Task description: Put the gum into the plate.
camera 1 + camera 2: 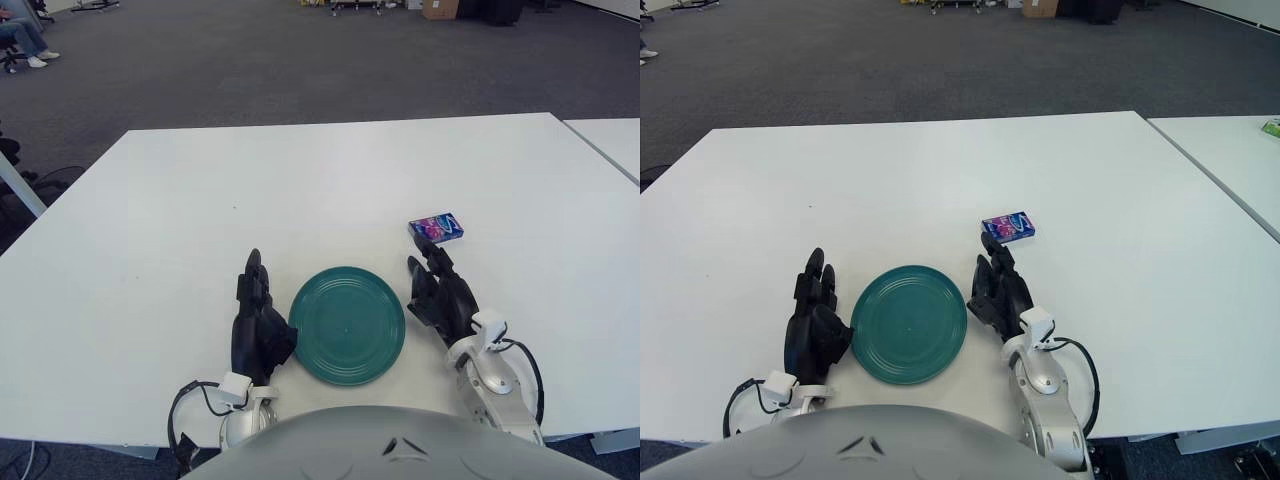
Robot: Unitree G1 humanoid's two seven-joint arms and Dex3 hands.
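The small blue-and-pink gum pack (436, 228) lies just beyond the right hand (440, 290) — fingers loosely extended, holding nothing — its long axis crosswise, right of the round teal plate (347, 325).

- The plate (347, 325) lies on the table (200, 220), near its front edge.
- The gum (436, 228) lies at the plate's 1 o'clock, apart from it.
- The left hand (259, 325) is at the plate's 9 o'clock.
- The right hand (438, 292) is at its 3 o'clock, fingertips just short of the gum.
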